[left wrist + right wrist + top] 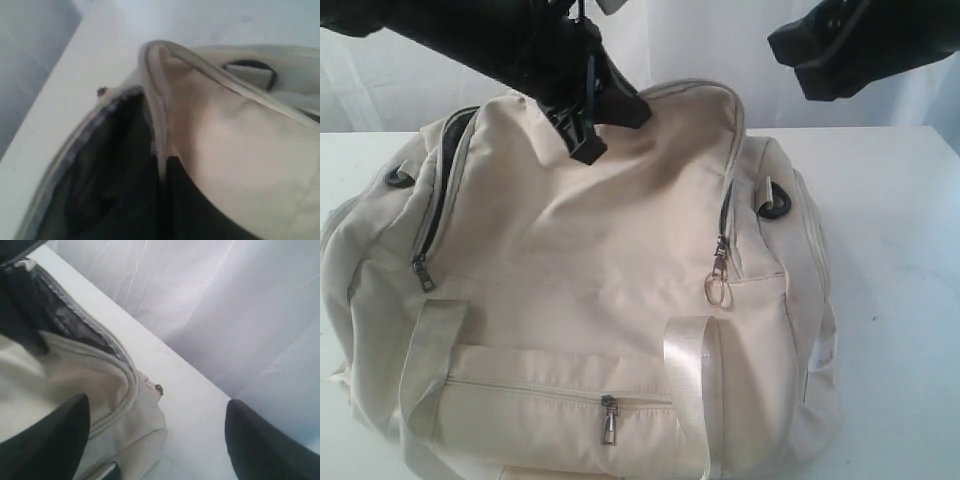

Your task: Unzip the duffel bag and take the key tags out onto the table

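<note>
the table (900,300) carries the duffel bag (590,260), which lies with its front pocket toward the exterior camera. the bag's top flap (620,200) is unzipped along both ends and across the rear edge. dark lining (448,150) shows in the gap at the bag's left-arm end, and the left wrist view shows the same lining (110,170) under the raised flap edge.

left gripper (586,148): jaws closed, pinching flap fabric near the bag's rear edge (creases run out from the pinch point), so it appears to be holding the flap up.

right gripper (812,70): jaws spread wide, holding nothing, hanging above and behind the bag's right-arm end, clear of the fabric.

one zipper pull (718,275) with a silver ring sits partway down the bag's right-arm end; a second pull (422,272) sits at the matching spot on the other end.

key tags: not visible in any view, presumably inside the bag.

governing relation: the opening's long axis follows the bag's rear edge. it lies below and forward of the free right gripper, which is the arm available to reach in.
</note>
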Available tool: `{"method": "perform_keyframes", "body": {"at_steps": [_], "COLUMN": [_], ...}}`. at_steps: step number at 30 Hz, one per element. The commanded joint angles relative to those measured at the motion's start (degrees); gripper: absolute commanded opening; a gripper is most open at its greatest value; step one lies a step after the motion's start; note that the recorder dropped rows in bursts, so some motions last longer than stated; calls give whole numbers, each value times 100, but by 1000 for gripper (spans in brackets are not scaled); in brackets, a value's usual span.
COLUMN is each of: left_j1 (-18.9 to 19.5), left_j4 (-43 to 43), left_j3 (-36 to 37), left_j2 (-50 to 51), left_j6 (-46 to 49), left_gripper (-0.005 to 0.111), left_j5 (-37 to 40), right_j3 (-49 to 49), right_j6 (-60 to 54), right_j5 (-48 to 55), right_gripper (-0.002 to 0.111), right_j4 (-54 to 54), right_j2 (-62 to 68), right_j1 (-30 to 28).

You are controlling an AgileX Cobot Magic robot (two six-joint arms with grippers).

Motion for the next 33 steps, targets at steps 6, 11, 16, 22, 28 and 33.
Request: {"method": "perform_keyframes", "body": {"at_steps": [6,11,16,22,28,33], "left_j1": [2,2,2,-144,-344,-707], "left_j4": [921,708,-49,-111,-123,-150], "left_j3": [-47,-47,-31,371,1173,1952], "left_j2": [-657,-901,-1075,-1340,-1489,-1630], "left_j6": [-1174,-1449,-1517,-1802,-2117,-2117], "left_gripper": [0,0,0,0,0,0], "left_j5": [2343,3084,3489,3489,3489,3489], "right_j3": [10,10,10,10,10,10], "right_j6": [132,143,313,411,456,571], "right_j5": [-247,-246,-246,-187,-124,-70], "right_gripper": [70,70,70,70,70,70], "right_j4": [-136,-136,-124,-96,-70,35], "right_j2": [-32,-32,-32,-32,-32,-32], "right_j1": [-5,-5,-5,-5,-5,-5]}}
